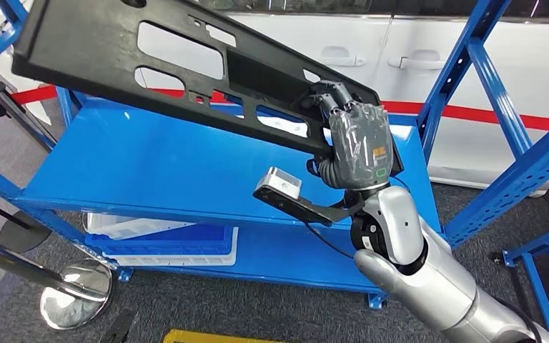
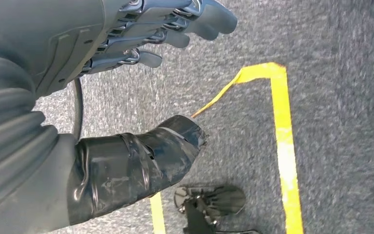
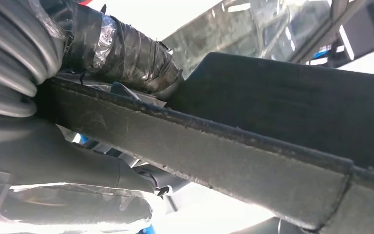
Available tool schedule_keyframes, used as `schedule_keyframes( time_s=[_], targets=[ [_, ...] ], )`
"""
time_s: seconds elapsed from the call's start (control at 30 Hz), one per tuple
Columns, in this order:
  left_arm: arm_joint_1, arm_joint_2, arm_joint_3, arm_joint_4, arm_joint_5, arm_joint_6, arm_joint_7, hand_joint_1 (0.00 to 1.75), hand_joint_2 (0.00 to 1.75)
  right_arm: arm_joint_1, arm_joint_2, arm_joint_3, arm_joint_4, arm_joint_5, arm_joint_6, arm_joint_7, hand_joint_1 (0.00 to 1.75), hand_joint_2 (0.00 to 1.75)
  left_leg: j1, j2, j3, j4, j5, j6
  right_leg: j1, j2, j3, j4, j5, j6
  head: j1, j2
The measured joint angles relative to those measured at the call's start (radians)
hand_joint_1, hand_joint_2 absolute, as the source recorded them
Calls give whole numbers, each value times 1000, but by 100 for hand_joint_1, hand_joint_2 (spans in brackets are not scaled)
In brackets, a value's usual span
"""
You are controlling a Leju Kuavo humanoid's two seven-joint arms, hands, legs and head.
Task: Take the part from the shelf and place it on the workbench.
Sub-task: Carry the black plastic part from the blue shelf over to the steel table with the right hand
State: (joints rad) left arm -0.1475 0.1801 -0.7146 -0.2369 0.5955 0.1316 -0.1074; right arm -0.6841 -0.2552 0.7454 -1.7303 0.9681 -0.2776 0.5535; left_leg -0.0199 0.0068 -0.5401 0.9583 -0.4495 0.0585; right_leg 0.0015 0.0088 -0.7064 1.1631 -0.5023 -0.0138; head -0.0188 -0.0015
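Note:
A long black plastic panel part with several cut-outs hangs tilted above the blue shelf, its left end high. My right hand grips the panel's right end, fingers wrapped over its edge. In the right wrist view the panel's dark edge runs across close to the camera, with the taped thumb pressed on it. My left hand hangs over grey carpet with its fingers apart and nothing in them.
Blue shelf uprights stand right of my arm. A white and blue bin sits on the lower shelf. Chrome barrier posts stand at the left on the carpet. Yellow floor tape lies below my left hand. White car doors are behind.

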Motion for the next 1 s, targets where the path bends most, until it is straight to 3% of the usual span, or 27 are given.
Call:
schedule_keyframes(
  time_s=[0.07,0.1,0.13,0.17,0.23,0.3,0.4,0.43,0.5,0.57,0.6,0.63,0.67,0.73,0.8,0.87,0.93,1.0],
  targets=[
    [2,-1,0,0,0,-2,-1,0,175,1,-2,0,3,-12,9,0,175,175,3,1,-20,5,12,-2,-7,0,-30,114,-63,10,0,0],
    [3,-2,0,0,0,-2,-1,0,175,1,-2,0,5,-14,11,0,175,175,6,1,-32,10,16,-5,-11,0,-31,143,-69,15,0,0],
    [4,-2,0,0,0,-3,-1,0,175,2,-3,0,6,-16,12,0,175,175,10,1,-44,17,20,-8,-15,-1,-15,138,-58,21,1,0],
    [4,-2,0,0,0,-3,-1,0,175,1,-4,0,7,-18,15,0,175,175,14,1,-57,27,22,-12,-20,-1,21,95,-35,28,1,0],
    [5,-1,0,0,0,-3,-2,0,175,-1,-6,0,8,-22,23,0,175,175,21,0,-82,52,22,-24,-26,-2,105,-34,-5,39,1,0],
    [6,0,0,0,0,-3,-3,0,175,-3,-7,0,9,-29,32,1,175,175,22,-3,-98,72,23,-38,-24,1,138,-94,-5,31,1,0],
    [8,0,0,0,1,-4,-5,0,175,-5,-9,0,9,-41,37,2,175,175,25,-6,-110,81,30,-55,-18,2,127,-94,6,4,0,0],
    [9,0,0,0,1,-4,-5,0,175,-7,-10,0,9,-42,38,2,175,175,28,-7,-118,94,17,-60,-17,2,121,-95,12,-5,-1,0],
    [10,-1,0,0,1,-4,-5,0,175,-10,-10,0,9,-43,38,2,175,175,31,-7,-150,173,-50,-67,-17,0,107,-96,26,-22,-5,0],
    [10,-2,0,0,1,-4,-5,0,175,-10,-10,0,9,-43,39,2,175,175,31,-6,-191,302,-127,-70,-11,-1,90,-96,38,-31,-7,0],
    [11,-2,0,0,1,-4,-5,0,175,-10,-10,0,9,-43,39,2,175,175,31,-6,-200,346,-144,-69,-7,-1,82,-96,45,-33,-7,0],
    [11,-3,0,0,1,-4,-5,0,175,-10,-10,0,9,-43,39,2,175,175,30,-7,-193,358,-142,-65,-4,-1,73,-96,51,-34,-7,0],
    [11,-3,0,0,1,-4,-5,0,175,-10,-10,0,9,-43,39,2,175,175,28,-7,-166,332,-125,-59,-1,0,66,-96,57,-35,-7,0],
    [9,-3,0,0,1,-4,-5,0,175,-10,-10,0,9,-47,38,2,175,175,18,-7,-72,194,-82,-42,2,0,55,-96,68,-33,-7,0],
    [8,-1,0,0,1,-4,-5,0,175,-11,-11,0,9,-55,32,3,175,175,7,-7,-4,85,-65,-31,0,0,50,-97,79,-25,-7,0],
    [7,1,0,0,1,-4,-7,0,175,-9,-11,0,9,-60,11,3,175,175,0,-8,5,59,-60,-27,-4,-2,48,-103,90,-13,-8,0],
    [8,1,0,0,-4,-5,-14,0,175,-6,-12,0,9,-60,-17,-3,175,175,4,-4,7,38,-42,-19,-4,-2,44,-98,88,-3,-10,0],
    [7,0,0,0,-14,-7,-28,0,175,-4,-13,0,10,-60,-29,-13,175,175,10,1,5,19,-22,-9,-3,-2,21,-43,38,5,-8,0]
  ],
)
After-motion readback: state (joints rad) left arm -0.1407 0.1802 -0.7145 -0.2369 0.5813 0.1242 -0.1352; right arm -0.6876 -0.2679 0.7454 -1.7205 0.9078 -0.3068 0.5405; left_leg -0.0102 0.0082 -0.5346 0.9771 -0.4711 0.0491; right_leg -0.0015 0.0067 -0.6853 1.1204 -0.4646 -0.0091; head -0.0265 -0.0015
